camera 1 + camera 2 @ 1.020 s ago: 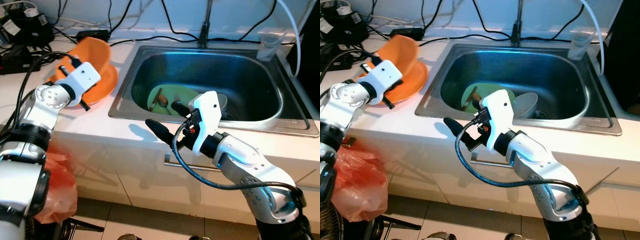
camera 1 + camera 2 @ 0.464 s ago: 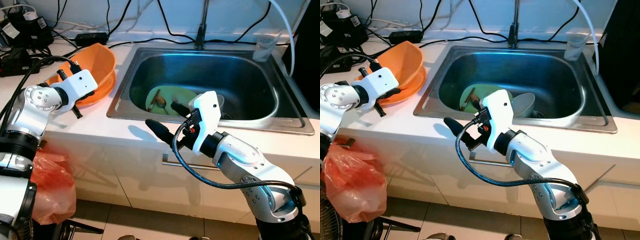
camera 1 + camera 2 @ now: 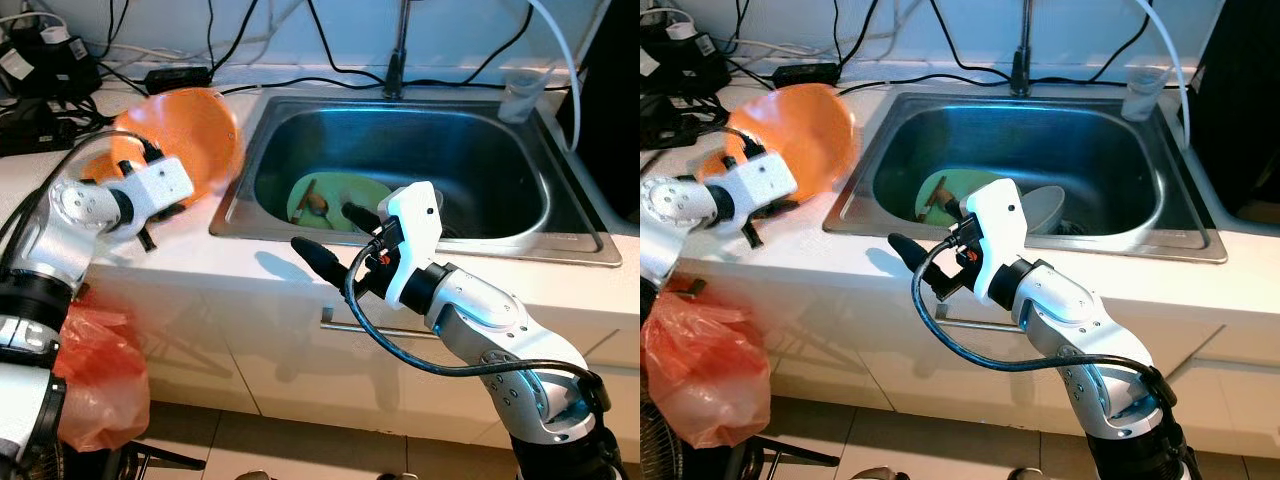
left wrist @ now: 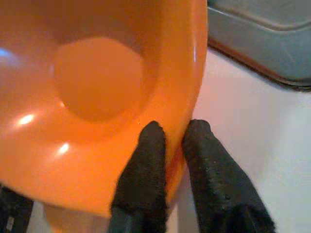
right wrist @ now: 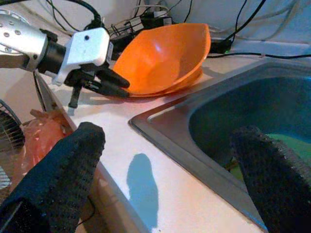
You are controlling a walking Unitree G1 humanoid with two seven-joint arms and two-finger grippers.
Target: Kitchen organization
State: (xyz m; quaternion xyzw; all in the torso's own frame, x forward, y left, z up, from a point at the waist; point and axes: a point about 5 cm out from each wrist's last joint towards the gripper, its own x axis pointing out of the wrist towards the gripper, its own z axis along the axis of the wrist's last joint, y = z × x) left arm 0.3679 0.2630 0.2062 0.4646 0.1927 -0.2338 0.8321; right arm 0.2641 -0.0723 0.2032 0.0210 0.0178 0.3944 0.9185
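A: What do we have on our far left?

B: A red plastic bag (image 3: 95, 380) hangs below the front edge of the white table (image 3: 200, 255). Back on the tabletop we see black power adapters and cables (image 3: 45, 75) against the wall.

A: And our left tool?

B: Our left tool (image 4: 170, 145) is clamped on the rim of the round orange plastic bowl (image 3: 180, 140). In the left wrist view one black finger (image 4: 146, 165) lies inside the rim and the other outside, pinching the wall between them. The bowl is tilted steeply over the table, its hollow turned towards us, and it looks blurred in the head views. We see it just left of the sink's edge. In the right wrist view a second orange rim shows beneath it, near the tabletop; whether the two touch we cannot tell.

A: Moving rightward?

B: The stainless steel sink (image 3: 560, 235) is set into the table. Inside it lies a light green round plate (image 3: 345, 195) with brown utensils on it, and just to its right a pale dish (image 3: 1045, 205), partly hidden by our right arm. The tap's stem (image 3: 397, 60) rises behind the basin.

A: Our right tool?

B: Our right tool (image 5: 165, 170) hovers over the table's front strip before the sink, fingers spread wide and holding nothing.

A: Far right?

B: A clear plastic cup (image 3: 520, 98) stands at the sink's back right corner, beside a white hose (image 3: 560, 40).
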